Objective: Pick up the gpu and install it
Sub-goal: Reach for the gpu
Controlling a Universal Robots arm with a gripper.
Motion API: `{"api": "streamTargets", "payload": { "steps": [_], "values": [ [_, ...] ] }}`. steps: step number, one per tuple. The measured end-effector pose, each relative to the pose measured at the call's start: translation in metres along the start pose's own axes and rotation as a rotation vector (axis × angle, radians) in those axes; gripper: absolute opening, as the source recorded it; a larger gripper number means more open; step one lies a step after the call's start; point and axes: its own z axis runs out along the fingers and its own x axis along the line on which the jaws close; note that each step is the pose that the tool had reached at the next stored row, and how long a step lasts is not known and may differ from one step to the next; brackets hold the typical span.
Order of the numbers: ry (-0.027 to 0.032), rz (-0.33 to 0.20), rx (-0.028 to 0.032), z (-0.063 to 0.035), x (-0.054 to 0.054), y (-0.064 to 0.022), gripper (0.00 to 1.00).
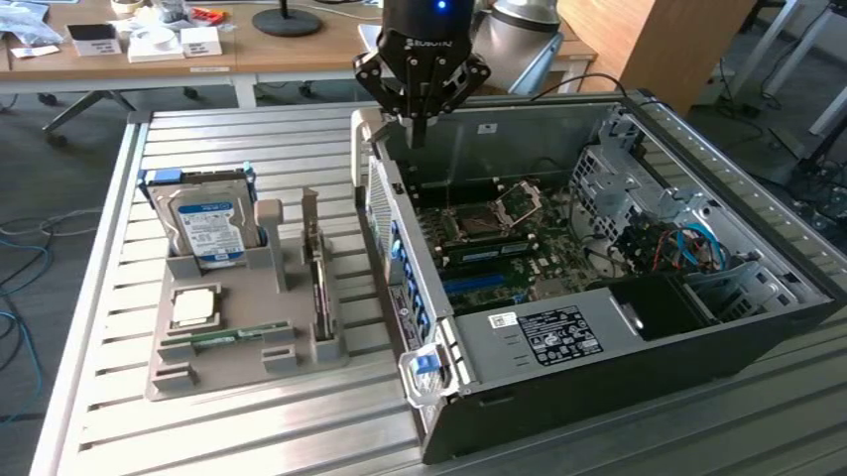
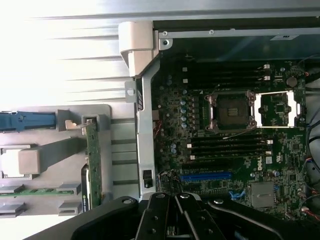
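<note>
Although hand (image 1: 416, 134) hovers clenched and empty above open computer case (image 1: 530, 129), gpu (image 1: 319, 278) stands untouched in grey holder (image 1: 238, 372) | pickup, install: both outstanding

slatted metal table (image 1: 265, 436), grey holder (image 1: 236, 369), open PC case (image 1: 582, 402)

Hovers with shut pincer (image 2: 175, 201) over the motherboard (image 2: 280, 167) near its blue slot (image 2: 206, 176), beside the grey holder (image 2: 120, 150) carrying the gpu (image 2: 94, 160) on edge.

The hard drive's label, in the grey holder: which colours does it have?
Blue and white. The label shows best in the exterior view.
</note>
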Motion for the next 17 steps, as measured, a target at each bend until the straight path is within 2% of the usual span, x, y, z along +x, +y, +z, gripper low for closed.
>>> {"api": "streamTargets", "payload": {
  "steps": [17],
  "values": [
    [0.0,0.0,0.0001,-0.0005,0.023,-0.0014,0.11]
  ]
}}
